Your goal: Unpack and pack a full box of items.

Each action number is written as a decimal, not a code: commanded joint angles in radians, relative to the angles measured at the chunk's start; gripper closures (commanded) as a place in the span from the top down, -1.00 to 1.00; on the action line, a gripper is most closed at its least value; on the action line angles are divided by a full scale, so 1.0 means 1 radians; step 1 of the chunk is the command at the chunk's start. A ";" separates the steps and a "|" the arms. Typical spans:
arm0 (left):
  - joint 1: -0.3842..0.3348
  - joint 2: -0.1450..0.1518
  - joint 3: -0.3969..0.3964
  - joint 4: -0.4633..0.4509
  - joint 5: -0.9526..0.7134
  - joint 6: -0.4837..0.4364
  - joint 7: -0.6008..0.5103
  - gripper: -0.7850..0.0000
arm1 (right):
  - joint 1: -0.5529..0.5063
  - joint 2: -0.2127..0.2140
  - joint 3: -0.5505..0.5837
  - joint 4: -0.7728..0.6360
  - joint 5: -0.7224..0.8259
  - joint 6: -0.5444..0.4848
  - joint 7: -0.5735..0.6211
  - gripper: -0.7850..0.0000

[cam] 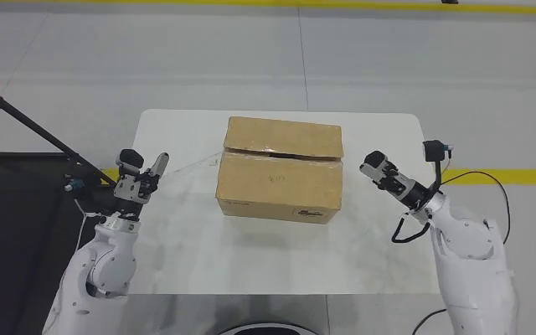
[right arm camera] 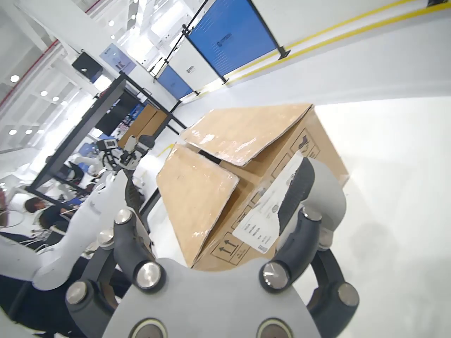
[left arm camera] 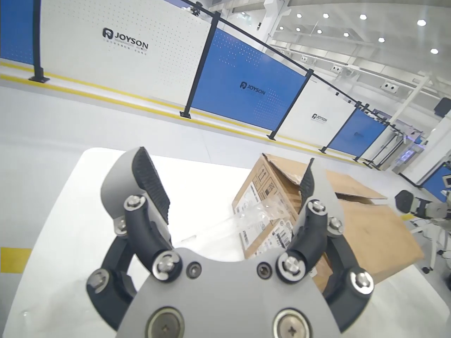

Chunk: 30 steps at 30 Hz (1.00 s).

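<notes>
A brown cardboard box [cam: 280, 172] stands in the middle of the white table [cam: 251, 260], its two top flaps folded down with a narrow dark gap between them. A strip of clear tape [left arm camera: 253, 212] hangs loose off the box's left end. My left gripper [cam: 144, 161] hovers left of the box, open and holding nothing; the left wrist view looks between its fingers [left arm camera: 148, 181] at the box [left arm camera: 370, 233]. My right gripper [cam: 374, 163] is off the box's right end, also open and holding nothing, with the labelled end of the box [right arm camera: 246, 135] in front of it [right arm camera: 215, 191].
Bare table surface lies in front of the box and on both sides. A black pole [cam: 42, 138] slants past the table's left edge, above a dark mat [cam: 25, 218]. A yellow floor line [cam: 494, 176] runs behind the right arm.
</notes>
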 commanded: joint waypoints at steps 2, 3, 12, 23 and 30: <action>-0.014 0.002 -0.003 -0.007 -0.073 -0.015 -0.081 1.00 | 0.033 0.006 -0.018 0.049 0.091 0.021 0.090 1.00; -0.015 0.003 -0.002 -0.008 -0.086 -0.018 -0.097 1.00 | 0.039 0.007 -0.023 0.060 0.106 0.024 0.102 1.00; -0.023 0.006 -0.010 -0.018 -0.183 -0.035 -0.185 1.00 | 0.114 0.010 -0.100 0.173 0.237 0.041 0.189 1.00; -0.002 0.006 -0.007 -0.022 -0.179 -0.039 -0.153 1.00 | 0.154 0.013 -0.157 0.218 0.384 0.013 0.256 1.00; 0.002 0.006 -0.005 -0.028 -0.188 -0.043 -0.152 1.00 | 0.167 0.020 -0.156 0.246 0.554 0.007 0.362 1.00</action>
